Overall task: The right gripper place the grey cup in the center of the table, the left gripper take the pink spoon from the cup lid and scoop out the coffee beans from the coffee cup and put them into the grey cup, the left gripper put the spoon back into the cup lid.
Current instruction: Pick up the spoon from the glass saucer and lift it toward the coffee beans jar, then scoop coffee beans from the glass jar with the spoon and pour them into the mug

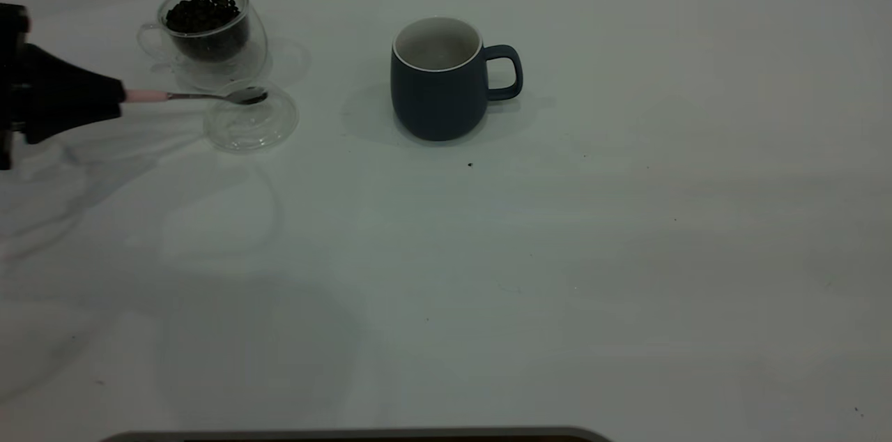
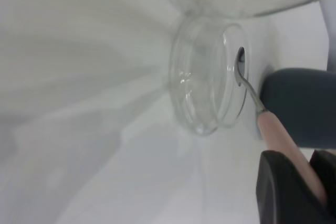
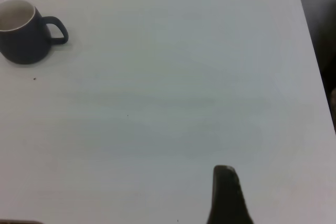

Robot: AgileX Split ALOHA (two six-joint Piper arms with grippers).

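My left gripper point(image 1: 118, 97) is at the table's far left, shut on the pink handle of the spoon point(image 1: 209, 95). The spoon's metal bowl lies level over the far part of the clear cup lid point(image 1: 251, 123); I cannot tell whether it touches. In the left wrist view the gripper point(image 2: 310, 182) clamps the pink handle point(image 2: 275, 132) above the lid point(image 2: 205, 85). The glass coffee cup point(image 1: 205, 27), full of dark beans, stands just behind the lid. The grey cup point(image 1: 437, 86) stands upright and empty near the table's middle, handle to the right. My right gripper point(image 3: 227, 195) hangs over bare table far from the grey cup point(image 3: 23, 35).
One stray bean point(image 1: 470, 164) lies just in front of the grey cup. The table's right edge point(image 3: 310, 51) shows in the right wrist view. A dark rim point(image 1: 348, 435) runs along the table's front edge.
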